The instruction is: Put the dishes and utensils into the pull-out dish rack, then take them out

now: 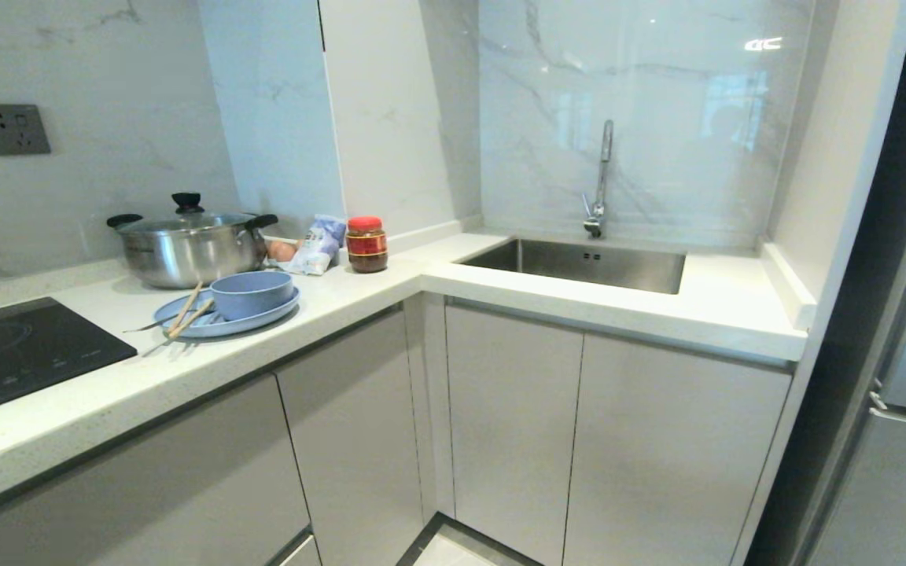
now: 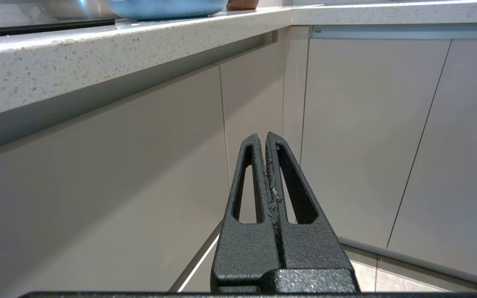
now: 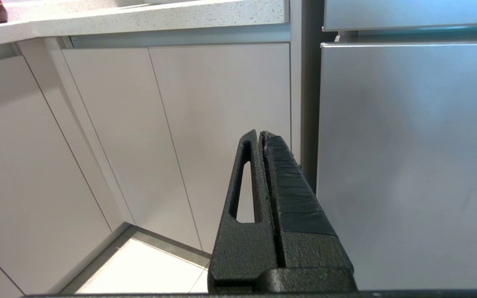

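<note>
Left claw point(image 2: 262, 138): fingers pressed together, holding nothing, hanging low in front of the cabinet fronts point(image 2: 97, 186) and below the desk point(image 2: 35, 62) edge. Right claw point(image 3: 260, 134): likewise closed and empty, low before the cabinets near the steel appliance door point(image 3: 408, 165). Neither arm shows in the head view.

Outward and upward from the left claw: pale blue plate point(image 1: 226, 317) on the desk, its underside point(image 2: 168, 8) visible over the edge in the left wrist view. On the plate: matching bowl point(image 1: 252, 292) toward the sink side; chopsticks point(image 1: 188, 311) with fork and spoon lying on the hob-side rim, long axes running from the desk's front edge back toward the wall. Steel pot point(image 1: 189, 248) stands just behind.

Pull-out dish rack: not visible; all fronts closed, so presumably behind one of them, which one cannot be told.

Judgement: dishes lie above and to the left arm's side, so the left claw is the nearer; opening the rack's front likely comes first.
</note>
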